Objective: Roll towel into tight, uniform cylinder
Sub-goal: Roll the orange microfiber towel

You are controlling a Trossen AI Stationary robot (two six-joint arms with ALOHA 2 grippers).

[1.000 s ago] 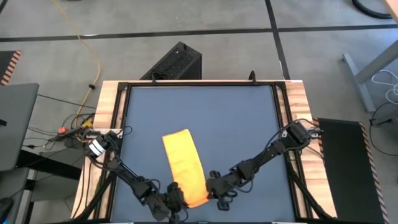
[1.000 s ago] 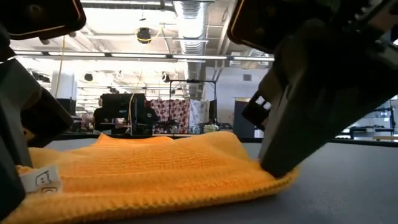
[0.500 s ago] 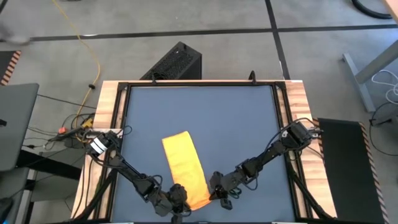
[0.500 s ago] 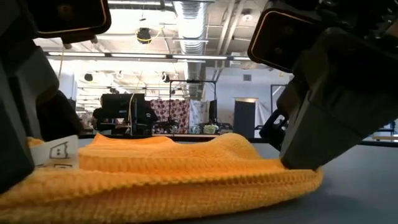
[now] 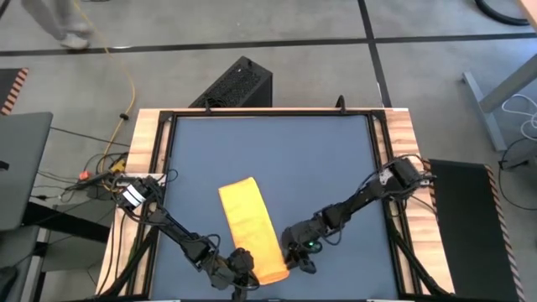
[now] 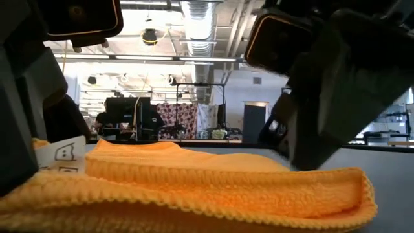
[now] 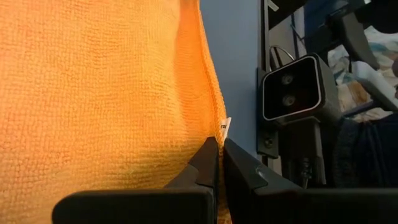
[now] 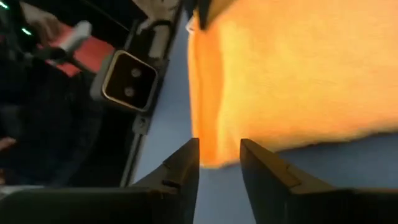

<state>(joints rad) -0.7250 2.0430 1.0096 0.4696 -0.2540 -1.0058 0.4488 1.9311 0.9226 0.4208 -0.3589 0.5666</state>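
The yellow towel (image 5: 247,222) lies as a folded strip on the dark table top (image 5: 319,159), running from mid-table to the near edge. My left gripper (image 5: 242,262) is shut at the strip's near left corner, beside a white tag (image 7: 224,127). My right gripper (image 5: 294,256) is open at the near right corner. In the right wrist view its two fingers (image 8: 186,158) stand on either side of that corner (image 8: 214,152), which lies flat. In the low view the towel (image 6: 194,188) fills the foreground between both grippers. My left gripper pinches the towel's near edge (image 7: 208,127) between its two fingers, right beside the white tag. The fingers come slanting down from the table's near left side. That corner sits slightly raised while the rest of the strip lies on the table.
A small camera block (image 7: 292,87) stands at the table's near edge just beyond the towel's end. A black box (image 5: 237,84) sits on the floor past the far edge. Wooden rails (image 5: 394,134) frame the table. The table's far half is bare mat.
My right gripper has opened and let go of the towel's near right corner, drawing back a little toward the table's right edge. The corner it held has dropped and lies flat, spread out toward the near edge. My left gripper has stayed shut on its corner.
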